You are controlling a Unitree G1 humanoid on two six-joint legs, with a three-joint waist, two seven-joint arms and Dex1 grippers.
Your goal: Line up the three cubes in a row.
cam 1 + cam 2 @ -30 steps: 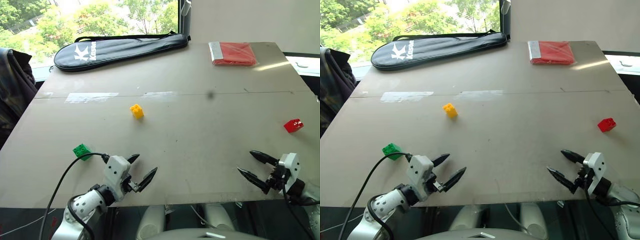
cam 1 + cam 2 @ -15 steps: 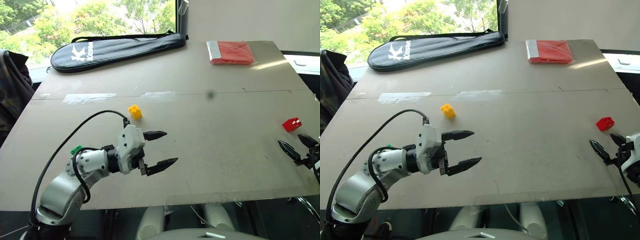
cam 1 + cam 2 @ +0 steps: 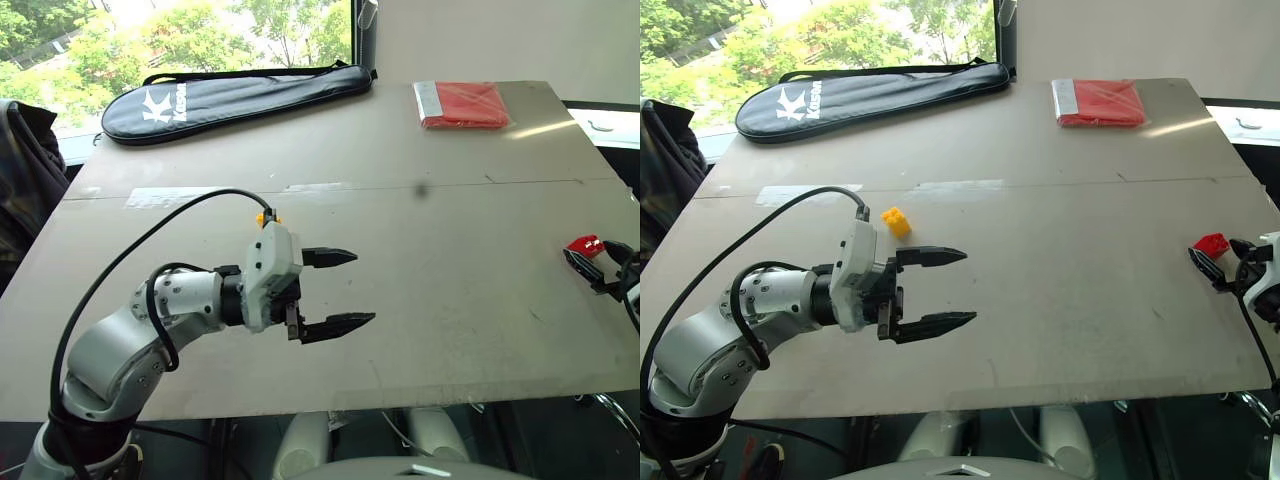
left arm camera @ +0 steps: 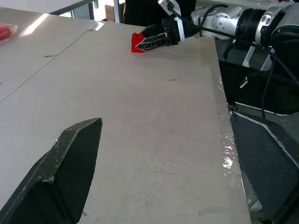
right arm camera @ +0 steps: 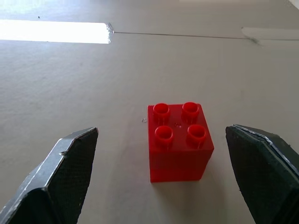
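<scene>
From my head, the table (image 3: 450, 150) spreads out ahead of me. My left gripper (image 3: 335, 290) hangs over the near middle of it, pointing to my right, its two black fingers spread wide with nothing between them. The yellow cube (image 3: 896, 221) sits just beyond that wrist; in my left eye most of it hides behind the gripper's body. My right gripper (image 3: 1215, 262) is at the table's right edge, fingers apart, with the red cube (image 3: 1211, 244) just in front of the tips. A long black racket bag (image 3: 235, 95) lies along the far left edge, and a flat red packet (image 3: 462, 105) rests near the far right corner. A strip of pale tape (image 3: 170, 196) crosses the table beyond the yellow cube. I cannot make out the green cube from here.

From my left wrist, one finger (image 4: 63, 175) rises over bare tabletop. Far across, my right gripper reaches toward the red cube, its fingertips at the cube's near side.

From my right wrist, the red cube stands upright, four studs up, on the table between my two open fingers (image 5: 60, 175), closer to one than the other, touching neither.
</scene>
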